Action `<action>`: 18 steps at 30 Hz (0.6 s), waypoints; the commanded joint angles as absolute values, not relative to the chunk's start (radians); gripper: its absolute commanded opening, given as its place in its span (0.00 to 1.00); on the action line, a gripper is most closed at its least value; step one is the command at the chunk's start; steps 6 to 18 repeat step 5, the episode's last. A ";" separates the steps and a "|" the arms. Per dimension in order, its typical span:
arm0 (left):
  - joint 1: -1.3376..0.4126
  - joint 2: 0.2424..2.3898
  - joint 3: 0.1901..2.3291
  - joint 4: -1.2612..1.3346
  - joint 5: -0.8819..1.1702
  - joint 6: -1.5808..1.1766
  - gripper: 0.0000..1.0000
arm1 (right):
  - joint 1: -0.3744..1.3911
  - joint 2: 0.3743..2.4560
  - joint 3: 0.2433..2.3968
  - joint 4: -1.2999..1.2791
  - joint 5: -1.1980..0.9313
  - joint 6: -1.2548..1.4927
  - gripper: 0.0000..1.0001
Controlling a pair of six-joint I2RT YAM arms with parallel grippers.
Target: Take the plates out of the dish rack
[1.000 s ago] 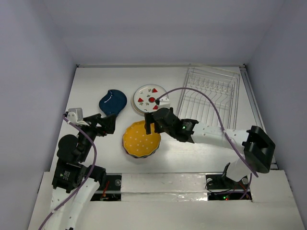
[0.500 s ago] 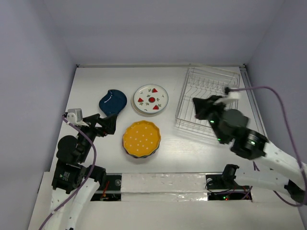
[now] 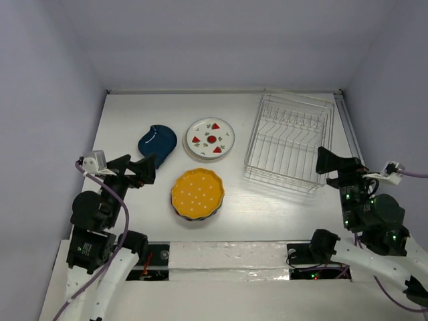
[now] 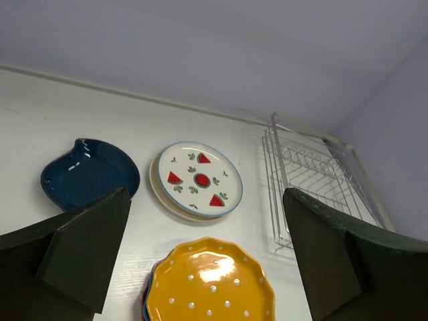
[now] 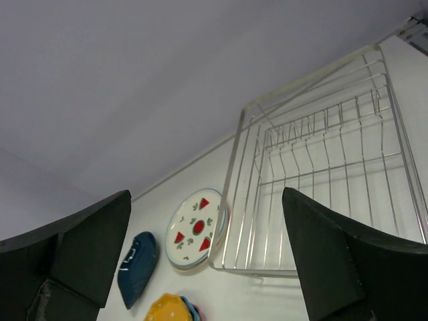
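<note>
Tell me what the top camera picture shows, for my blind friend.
An empty wire dish rack sits at the far right; left of it lie a watermelon plate, a dark blue plate and a yellow dotted plate topping a small stack. The left gripper and right gripper are open and empty.

The left arm point(image 3: 93, 217) and right arm point(image 3: 371, 214) share one build: black joint housings on smooth white links. A purple cable point(image 3: 125, 224) loops down the left arm, and a second one point(image 3: 414, 175) meets the right arm (at a small white plug point(image 3: 391, 167)). Tiny green lights point(image 3: 348, 200) dot the right arm's black casing. The fingers point(image 4: 83, 257) are matte, dark, flat-faced wedges.
</note>
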State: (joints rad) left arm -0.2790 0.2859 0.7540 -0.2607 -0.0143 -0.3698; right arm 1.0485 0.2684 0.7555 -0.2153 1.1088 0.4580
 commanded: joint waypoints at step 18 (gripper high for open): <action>-0.272 0.265 0.762 -0.235 -0.057 -0.354 0.99 | 1.055 0.316 0.733 -0.267 1.146 0.531 1.00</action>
